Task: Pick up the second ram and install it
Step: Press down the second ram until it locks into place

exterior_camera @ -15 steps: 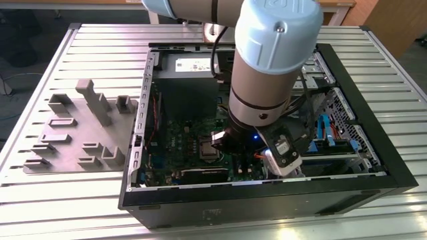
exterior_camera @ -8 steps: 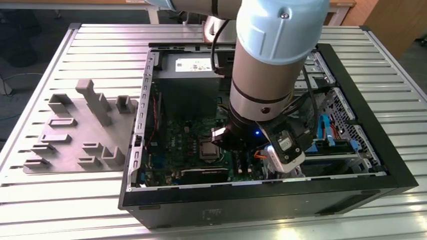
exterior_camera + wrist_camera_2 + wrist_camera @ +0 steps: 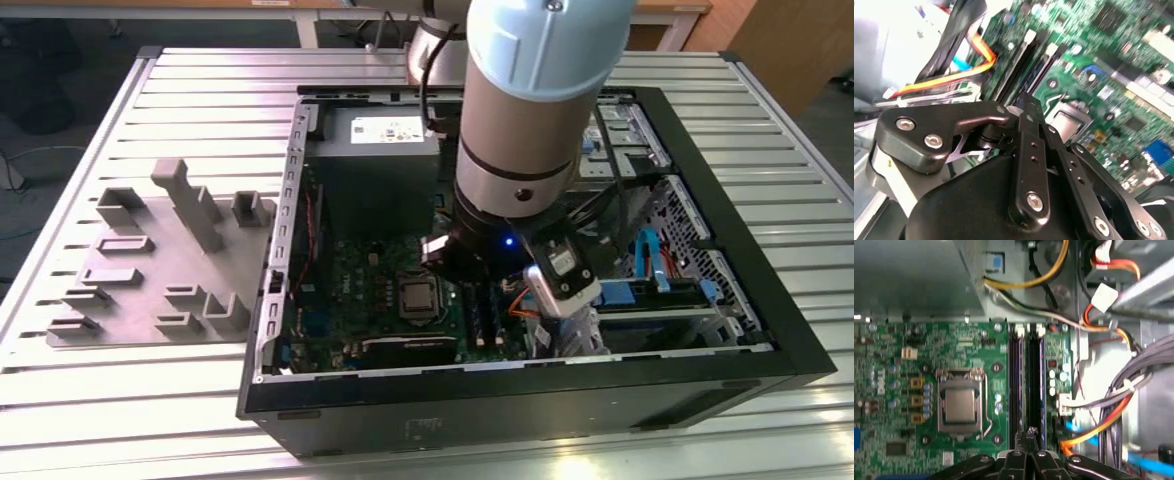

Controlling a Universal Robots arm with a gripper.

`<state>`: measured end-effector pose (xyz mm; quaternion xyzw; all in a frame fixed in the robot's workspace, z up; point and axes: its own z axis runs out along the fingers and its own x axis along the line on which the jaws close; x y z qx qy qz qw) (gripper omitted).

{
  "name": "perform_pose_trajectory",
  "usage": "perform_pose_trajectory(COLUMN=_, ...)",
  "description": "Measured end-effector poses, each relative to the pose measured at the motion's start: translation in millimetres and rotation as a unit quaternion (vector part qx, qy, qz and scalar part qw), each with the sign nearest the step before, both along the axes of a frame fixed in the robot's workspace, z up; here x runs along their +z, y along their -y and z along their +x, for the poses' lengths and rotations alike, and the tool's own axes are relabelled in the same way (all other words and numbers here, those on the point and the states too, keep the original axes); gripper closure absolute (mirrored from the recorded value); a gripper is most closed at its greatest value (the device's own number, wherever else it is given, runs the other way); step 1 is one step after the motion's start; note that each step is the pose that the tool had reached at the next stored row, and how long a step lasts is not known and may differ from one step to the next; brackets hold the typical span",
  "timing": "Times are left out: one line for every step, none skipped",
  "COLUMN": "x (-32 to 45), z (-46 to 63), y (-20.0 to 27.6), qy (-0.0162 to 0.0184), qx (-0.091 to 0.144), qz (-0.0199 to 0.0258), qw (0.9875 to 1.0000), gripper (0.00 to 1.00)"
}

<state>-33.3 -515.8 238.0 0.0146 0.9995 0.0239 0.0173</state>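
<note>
Your gripper is down inside the case, and its fingers look pressed together at the tips. Nothing is pinched between them. Directly under the fingertips run the two long memory slots. The one on the cable side carries a dark strip with a blue edge, which I take to be the ram standing in its slot. The processor socket lies to one side of the hand and the orange and grey cables to the other, close but apart from the fingers. The grey fixture is well away from the hand, outside the case.

By my reading you are at the install step, not the pickup. Seating calls for the tips centred over the stick's top edge and a straight push down, clear of the cables.
</note>
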Motion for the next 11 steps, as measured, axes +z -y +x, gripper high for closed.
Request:
perform_pose_trajectory(x=-0.2, z=0.0, y=-4.1, qy=0.0000, qx=0.000, qz=0.0001, qw=1.0000, gripper=0.89)
perform_pose_trajectory(x=-0.2, z=0.0, y=-7.9, qy=0.0000, qx=0.000, qz=0.0000, qw=1.0000, gripper=0.89)
perform_pose_trajectory(x=-0.3, z=0.0, y=-11.7, qy=0.0000, qx=0.000, qz=0.0000, qw=1.0000, gripper=0.89)
perform_pose_trajectory(x=-0.4, z=0.0, y=-15.1, qy=0.0000, qx=0.000, qz=0.0001, qw=1.0000, gripper=0.89)
perform_pose_trajectory(x=-0.5, z=0.0, y=-17.5, qy=0.0000, qx=0.000, qz=0.0001, qw=1.0000, gripper=0.89)
perform_pose_trajectory(x=-0.4, z=0.1, y=-18.3, qy=0.0000, qx=0.000, qz=0.0001, qw=1.0000, gripper=0.89)
perform_pose_trajectory(x=-0.1, z=0.1, y=-18.3, qy=0.0000, qx=0.000, qz=-0.0001, qw=1.0000, gripper=0.89)
perform_pose_trajectory(x=1.3, z=0.0, y=-18.3, qy=-0.0001, qx=0.000, qz=-0.0002, qw=1.0000, gripper=0.89)
perform_pose_trajectory(x=3.0, z=0.1, y=-18.3, qy=0.0000, qx=0.000, qz=-0.0001, qw=1.0000, gripper=0.89)
perform_pose_trajectory(x=5.5, z=0.0, y=-18.4, qy=0.0000, qx=0.000, qz=-0.0001, qw=1.0000, gripper=0.89)
perform_pose_trajectory(x=7.5, z=0.0, y=-18.3, qy=0.0000, qx=0.000, qz=-0.0001, qw=1.0000, gripper=0.89)
